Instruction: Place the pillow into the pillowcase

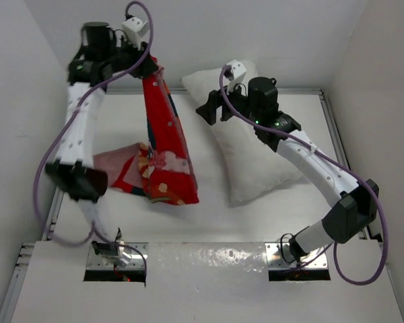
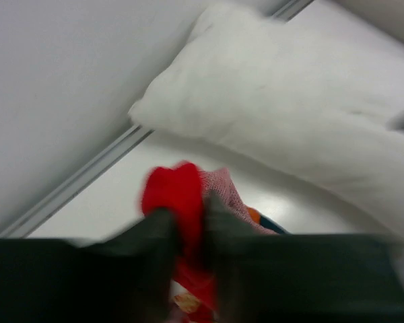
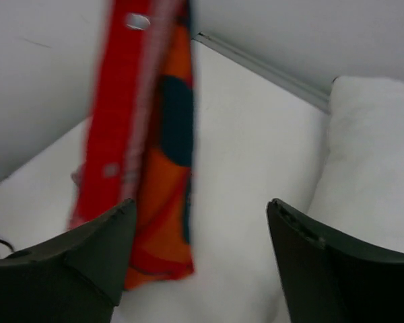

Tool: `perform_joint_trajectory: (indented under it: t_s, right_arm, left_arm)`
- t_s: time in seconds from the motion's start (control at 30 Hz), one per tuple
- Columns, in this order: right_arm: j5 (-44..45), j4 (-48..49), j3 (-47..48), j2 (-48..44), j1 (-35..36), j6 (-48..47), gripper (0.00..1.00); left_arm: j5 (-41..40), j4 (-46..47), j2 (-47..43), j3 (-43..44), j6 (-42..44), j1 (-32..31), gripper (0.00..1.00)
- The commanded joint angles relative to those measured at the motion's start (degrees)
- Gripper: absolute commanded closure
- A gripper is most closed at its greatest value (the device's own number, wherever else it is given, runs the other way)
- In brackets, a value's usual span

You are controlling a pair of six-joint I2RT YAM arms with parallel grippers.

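The red printed pillowcase (image 1: 163,145) hangs from my left gripper (image 1: 150,69), raised at the back left; its lower part drapes on the table. In the left wrist view the left gripper (image 2: 187,222) is shut on a red fold of the pillowcase (image 2: 176,192). The white pillow (image 1: 252,158) lies on the table right of centre, partly under my right arm. My right gripper (image 1: 210,111) hovers open beside the pillow's far left corner, a little right of the hanging cloth. In the right wrist view the right gripper (image 3: 200,210) holds nothing, with the pillowcase (image 3: 155,134) at left and the pillow (image 3: 370,168) at right.
White walls (image 1: 27,87) enclose the table on the left, back and right. A metal rail (image 1: 337,134) runs along the right edge. Both arm bases (image 1: 118,256) sit at the near edge, with purple cables looping beside each arm.
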Motion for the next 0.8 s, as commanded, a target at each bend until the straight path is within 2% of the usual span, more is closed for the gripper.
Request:
perform_joint_trajectory:
  t_s: [0.0,0.03,0.07,0.1,0.13,0.2,0.23,0.27,0.3,0.33,0.4,0.43,0.47,0.57,0.67,0.73,0.77]
  right_arm:
    - [-0.11,4.13,-0.86,3.20,0.35,8.50,0.26]
    - [0.60,3.60,0.18,5.21,0.44,9.91,0.35]
    - [1.57,1.42,0.98,6.28,0.70,10.35,0.45]
    - [4.10,-2.52,1.77,7.33,0.96,11.23,0.67]
    - [5.17,-4.56,3.52,8.47,1.14,11.59,0.79]
    - [7.10,-10.10,4.67,11.46,1.84,12.03,0.99]
    - [7.37,-10.98,4.50,12.34,2.10,11.94,0.99]
    - [7.55,-11.43,4.07,13.83,2.54,11.94,0.97]
    - [7.81,-11.43,3.54,14.54,3.42,12.11,0.83]
    - [7.73,-11.26,3.10,15.42,3.86,11.94,0.73]
    - [8.08,-11.69,3.36,18.48,5.44,10.89,0.56]
    - [9.21,-12.13,4.40,19.55,5.97,10.54,0.44]
    - [9.57,-13.09,5.20,20.86,6.32,10.45,0.40]
    - [8.70,-13.37,7.31,25.61,6.68,11.24,0.38]
    - [5.98,-12.93,7.67,30.36,6.85,12.64,0.45]
    - [3.96,-12.75,7.31,33.51,7.81,12.65,0.54]
    - [2.12,-13.19,7.23,34.40,9.12,11.60,0.68]
  left_arm:
    - [-13.36,-1.70,18.30,6.27,-4.31,0.38,0.61]
    - [-15.99,-3.13,25.65,12.22,-3.70,0.56,0.45]
    - [-21.67,-4.79,28.85,14.89,-3.69,0.82,0.33]
    - [-23.73,-7.59,31.15,16.66,-3.78,1.69,0.18]
    - [-24.80,-8.49,32.65,16.41,-4.30,2.14,0.14]
    - [-21.75,-7.54,29.78,10.64,-4.30,3.37,0.11]
    - [-19.82,-6.75,25.15,3.13,-3.87,3.37,0.12]
    - [-16.32,-5.35,22.50,-0.78,-3.26,3.29,0.17]
    - [-14.80,-4.73,20.21,-4.12,-2.99,2.50,0.27]
    - [-11.83,-4.20,15.83,-11.12,-2.81,2.06,0.31]
    - [-8.21,-3.49,12.55,-17.22,-2.72,0.40,0.34]
    - [-5.24,-3.49,10.80,-22.21,-2.72,-0.14,0.33]
    - [-4.08,-3.67,10.61,-24.26,-2.72,-1.01,0.30]
    - [-3.62,-4.54,12.53,-28.85,-3.25,-1.99,0.29]
    - [-1.08,-5.16,15.96,-30.78,-3.69,-1.99,0.29]
    - [-0.81,-3.94,17.36,-32.79,-4.47,-1.99,0.29]
    - [-0.81,-2.36,17.72,-33.59,-4.65,-1.90,0.35]
